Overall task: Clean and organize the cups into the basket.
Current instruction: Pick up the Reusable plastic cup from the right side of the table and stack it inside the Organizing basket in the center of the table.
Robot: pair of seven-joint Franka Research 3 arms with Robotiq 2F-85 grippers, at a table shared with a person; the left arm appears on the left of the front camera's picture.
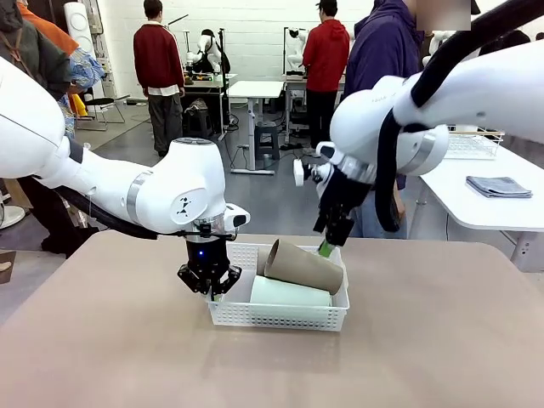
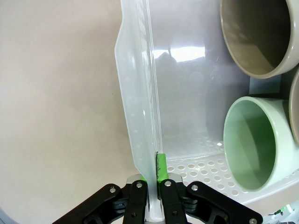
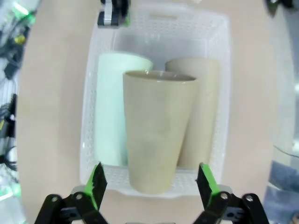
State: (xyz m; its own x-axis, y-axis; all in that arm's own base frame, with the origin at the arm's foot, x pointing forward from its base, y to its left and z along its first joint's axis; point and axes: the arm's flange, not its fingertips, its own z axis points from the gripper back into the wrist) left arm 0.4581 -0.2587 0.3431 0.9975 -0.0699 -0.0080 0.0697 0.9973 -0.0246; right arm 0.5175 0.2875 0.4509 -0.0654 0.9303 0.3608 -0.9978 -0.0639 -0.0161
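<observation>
**Mia:** What is the left gripper (image 1: 208, 285) doing?

**Ben:** It is pinched shut on the left end wall of the basket (image 1: 280, 316). It holds the basket so it can't slide. The basket sits in the middle of the table (image 1: 102, 340), a bit nearer the far edge.

**Mia:** Where are the cups?

**Ben:** All in the basket, lying down. The green cup (image 1: 289, 291) lies flat along the near side. One brown cup (image 3: 203, 116) lies flat along the far side. Another brown cup (image 1: 304, 265) rests on top of those two, tilted, not flat.

**Mia:** And the right gripper (image 1: 327, 242)?

**Ben:** It is wide open, just above the right end of the basket. Its green pads (image 3: 96, 184) are up above and beyond the top cup's bottom end. I don't think they touch it.

**Mia:** So what now?

**Ben:** I think the top cup has just been put in, or needs a tidy. The gripper should move slowly and straight, so it doesn't bump the cup and roll it out. The left one should hold on tight.

**Mia:** Is anything in the way?

**Ben:** The two arms are close over a small basket. A person (image 1: 382, 51) stands past the far edge. A folded grey cloth (image 1: 499, 185) lies on another table, far off to the right.
</observation>
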